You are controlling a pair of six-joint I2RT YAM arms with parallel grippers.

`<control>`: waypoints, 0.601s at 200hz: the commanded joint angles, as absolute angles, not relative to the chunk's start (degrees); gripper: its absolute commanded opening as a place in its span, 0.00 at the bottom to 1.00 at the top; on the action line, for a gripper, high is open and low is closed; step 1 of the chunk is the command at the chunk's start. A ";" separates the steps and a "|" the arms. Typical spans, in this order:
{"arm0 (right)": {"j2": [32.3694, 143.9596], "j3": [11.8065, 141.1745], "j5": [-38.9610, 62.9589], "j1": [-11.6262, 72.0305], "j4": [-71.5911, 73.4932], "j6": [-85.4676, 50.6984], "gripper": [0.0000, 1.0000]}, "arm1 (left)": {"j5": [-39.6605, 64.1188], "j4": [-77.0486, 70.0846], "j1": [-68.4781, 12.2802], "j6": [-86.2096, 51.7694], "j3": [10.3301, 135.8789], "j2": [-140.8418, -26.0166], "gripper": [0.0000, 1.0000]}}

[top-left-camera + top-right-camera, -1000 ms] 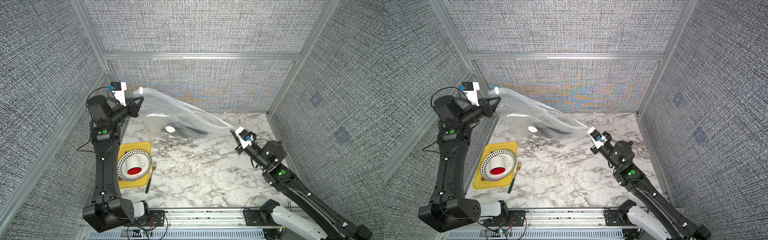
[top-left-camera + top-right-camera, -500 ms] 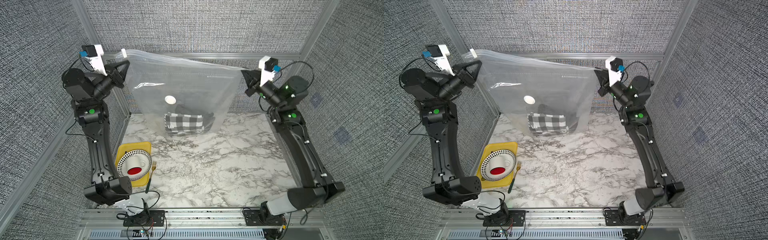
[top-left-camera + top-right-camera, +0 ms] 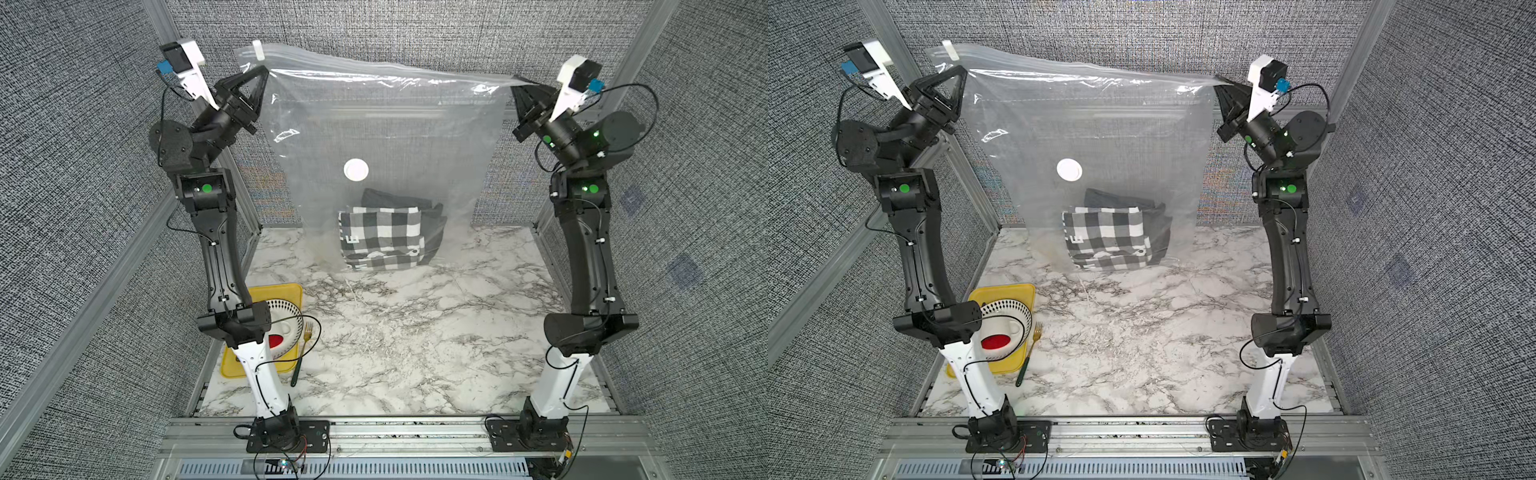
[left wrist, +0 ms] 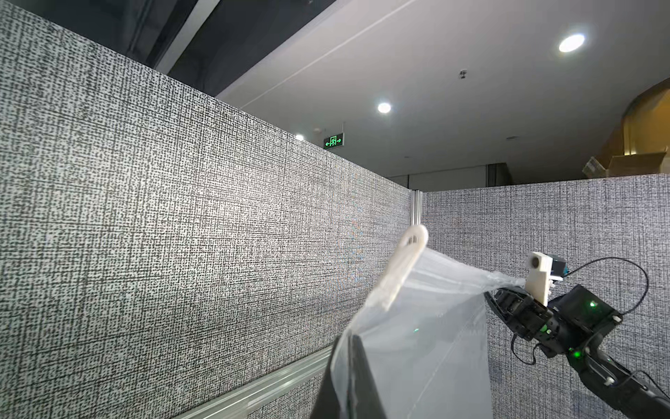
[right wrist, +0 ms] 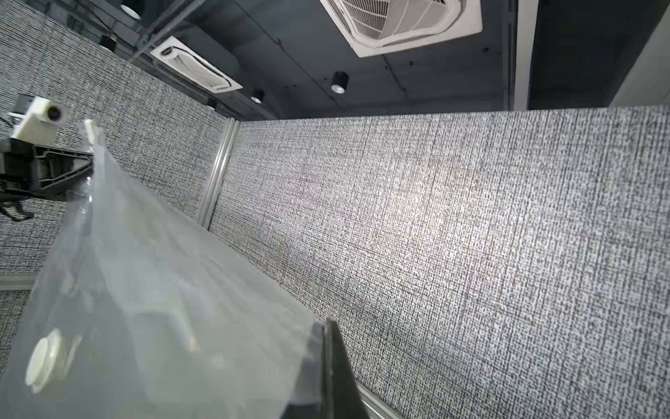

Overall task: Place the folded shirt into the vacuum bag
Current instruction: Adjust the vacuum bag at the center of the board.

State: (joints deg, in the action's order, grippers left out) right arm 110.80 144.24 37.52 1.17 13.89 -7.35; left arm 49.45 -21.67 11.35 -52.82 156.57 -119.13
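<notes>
L gripper (image 3: 264, 71), upper left of frame in both top views: clenched on the top corner of the large clear crinkly plastic vacuum bag (image 3: 386, 133), just below the small white plastic slider clip (image 3: 257, 49) on the zip strip. R gripper (image 3: 516, 86), upper right of frame: also clamped, pinching the opposite top corner. Both wrist views show film running straight into shut jaws. The bag hangs like a curtain between the 2 arms, its top edge fairly taut and sloping a bit lower toward frame right. Round white valve (image 3: 356, 170) sits mid-bag, centre of frame. The folded black-and-white checked shirt (image 3: 380, 237) is inside the bag at its bottom, just right of centre, w/ some dark grey fabric (image 3: 399, 200) behind it; same garment or a 2nd one, can't tell. Bag bottom is down at the back of the white marble table (image 3: 415, 340); touching or just above, can't tell. Step, imo: insertion looks done and this is the lift to drop the load to the bottom. Next move needs both arms lowering in sync, keeping tension so the thin film doesn't slip, then laying the bag flat and letting go. Mouth open vs sealed: can't tell. Lower left of frame has a yellow rectangular tray (image 3: 291, 293), a striped-rim plate (image 3: 284, 308) and a gold fork (image 3: 307, 332), well apart from the bag.
</notes>
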 commanded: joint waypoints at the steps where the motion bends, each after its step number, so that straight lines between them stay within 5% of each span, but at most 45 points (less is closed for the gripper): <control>1: 108.28 144.03 27.92 -1.65 20.22 -10.27 0.00 | 36.93 -30.89 12.31 -57.30 148.45 -114.92 0.00; 33: 88.74 115.29 38.59 -1.09 13.24 -4.09 0.00 | 46.59 -44.30 12.13 -61.06 110.90 -96.22 0.00; 66: 61.02 71.75 39.09 -1.67 17.72 -8.72 0.00 | 40.88 -27.03 11.00 -43.67 71.94 -68.52 0.00; 120: 43.03 55.61 39.57 -1.75 -6.11 -9.08 0.00 | 34.97 13.76 10.99 -27.47 59.82 -44.20 0.00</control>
